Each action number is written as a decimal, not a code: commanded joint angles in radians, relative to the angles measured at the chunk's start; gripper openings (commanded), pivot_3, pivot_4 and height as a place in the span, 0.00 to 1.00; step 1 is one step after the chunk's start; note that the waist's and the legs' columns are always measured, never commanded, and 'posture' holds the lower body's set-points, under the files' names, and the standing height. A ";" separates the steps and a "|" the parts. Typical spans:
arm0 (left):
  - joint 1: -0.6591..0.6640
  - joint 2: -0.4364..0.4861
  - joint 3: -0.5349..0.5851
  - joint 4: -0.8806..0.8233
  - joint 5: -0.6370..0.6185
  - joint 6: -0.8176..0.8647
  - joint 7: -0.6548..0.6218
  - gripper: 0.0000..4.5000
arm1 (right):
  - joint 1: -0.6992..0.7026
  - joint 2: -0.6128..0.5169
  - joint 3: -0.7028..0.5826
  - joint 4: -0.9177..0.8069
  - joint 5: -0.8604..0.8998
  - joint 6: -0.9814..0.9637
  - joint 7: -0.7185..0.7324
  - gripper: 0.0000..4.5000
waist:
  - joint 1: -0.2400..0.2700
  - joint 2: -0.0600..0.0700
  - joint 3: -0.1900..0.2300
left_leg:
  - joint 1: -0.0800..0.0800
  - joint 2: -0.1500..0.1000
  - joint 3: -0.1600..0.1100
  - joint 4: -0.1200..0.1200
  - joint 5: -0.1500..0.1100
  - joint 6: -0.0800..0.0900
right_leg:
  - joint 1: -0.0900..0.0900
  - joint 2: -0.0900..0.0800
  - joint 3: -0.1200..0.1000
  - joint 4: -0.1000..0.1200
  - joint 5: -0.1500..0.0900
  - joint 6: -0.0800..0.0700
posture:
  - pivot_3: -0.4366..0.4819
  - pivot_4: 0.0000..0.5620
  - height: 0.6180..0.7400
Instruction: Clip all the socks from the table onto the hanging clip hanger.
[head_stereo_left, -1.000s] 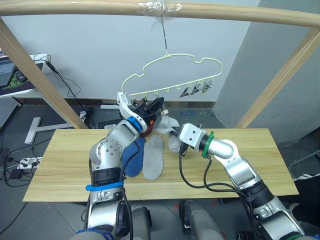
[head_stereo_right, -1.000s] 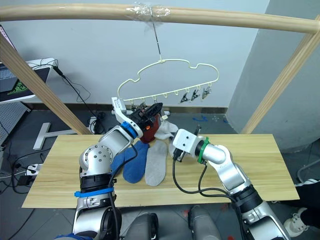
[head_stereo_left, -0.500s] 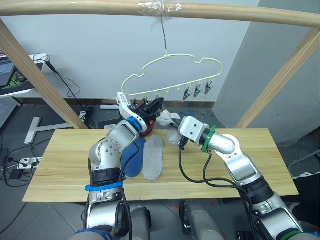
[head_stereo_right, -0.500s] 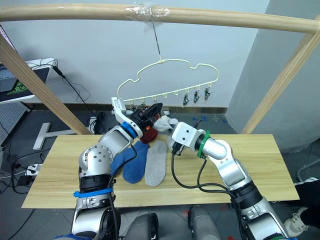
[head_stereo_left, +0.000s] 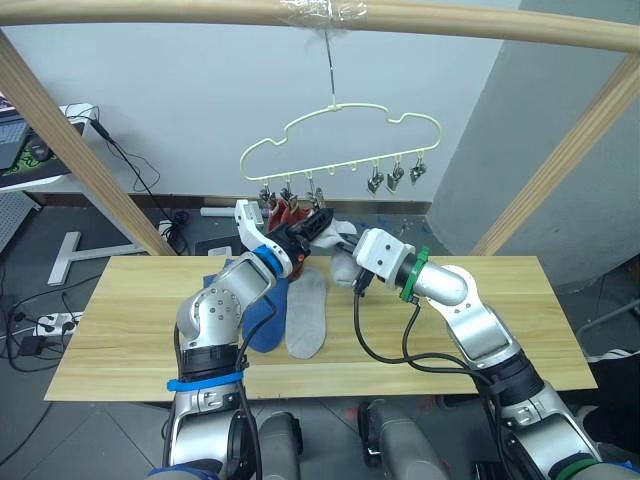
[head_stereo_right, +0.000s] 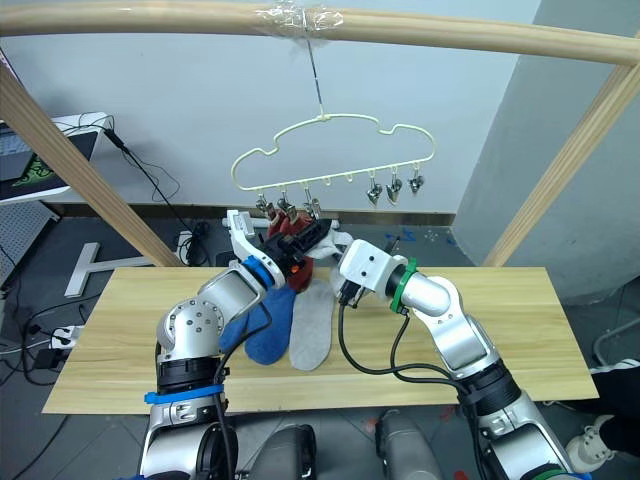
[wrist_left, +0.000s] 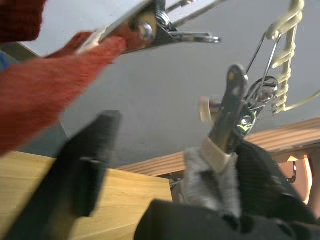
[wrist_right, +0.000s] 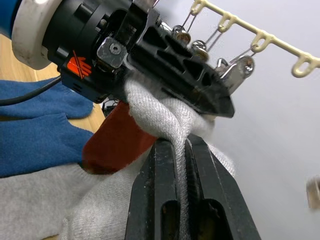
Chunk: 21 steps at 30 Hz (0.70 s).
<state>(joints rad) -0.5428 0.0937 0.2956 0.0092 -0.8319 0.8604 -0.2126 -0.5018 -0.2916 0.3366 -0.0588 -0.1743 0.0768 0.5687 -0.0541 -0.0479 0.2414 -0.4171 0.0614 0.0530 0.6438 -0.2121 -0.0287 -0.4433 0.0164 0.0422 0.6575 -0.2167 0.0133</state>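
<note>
- Your right gripper (wrist_right: 181, 150) has its fingers pinched on a grey sock (wrist_right: 165, 117), held up off the bench (head_stereo_left: 130, 330) just under the hanger (head_stereo_left: 340, 140).
- Your left gripper (head_stereo_left: 318, 226) is raised beside it at the hanger's left clips; its fingers are spread around the third clip (wrist_left: 231, 107), and the grey sock's edge sits at that clip.
- Two red socks (head_stereo_left: 283, 214) hang from the first two left clips.
- Three clips (head_stereo_left: 395, 177) at the hanger's right end hang bare.
- On the bench, near the middle of its far edge, lie two blue socks (head_stereo_left: 262, 318) and another grey sock (head_stereo_left: 308, 318), side by side and touching.
- The hanger hooks onto a wooden pole (head_stereo_left: 150, 12) overhead.
</note>
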 joint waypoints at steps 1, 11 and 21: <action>0.027 0.050 0.035 -0.126 -0.109 0.078 -0.017 0.99 | -0.015 0.025 -0.010 0.011 0.016 0.010 -0.008 0.00 | -0.002 0.000 0.000 | 0.000 0.000 0.000 0.000 0.000 0.000 | 0.000 0.000 0.000 0.000 0.000 0.000 | 0.45 0.42 1.00; 0.163 0.283 0.092 -0.370 -0.324 0.236 -0.015 1.00 | -0.015 0.121 -0.060 0.085 0.116 0.136 -0.005 0.60 | 0.014 0.000 0.002 | 0.000 0.001 -0.003 -0.001 0.000 0.000 | -0.001 0.000 0.000 0.001 -0.001 -0.002 | 0.50 0.43 1.00; 0.400 0.503 -0.070 -0.600 0.037 -0.053 -0.161 1.00 | 0.069 0.183 -0.240 -0.158 0.295 0.485 -0.113 0.99 | 0.031 0.002 0.006 | -0.001 0.002 -0.003 -0.007 0.000 0.000 | -0.003 -0.004 0.002 -0.001 -0.004 -0.006 | 0.55 0.45 1.00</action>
<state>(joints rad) -0.1461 0.5798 0.2396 -0.5318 -0.8574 0.8872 -0.3369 -0.4131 -0.1106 0.1400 -0.1140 0.0911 0.5286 0.4888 -0.0229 -0.0455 0.2471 -0.4185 0.0634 0.0499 0.6368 -0.2123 -0.0292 -0.4476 0.0115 0.0441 0.6566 -0.2213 0.0058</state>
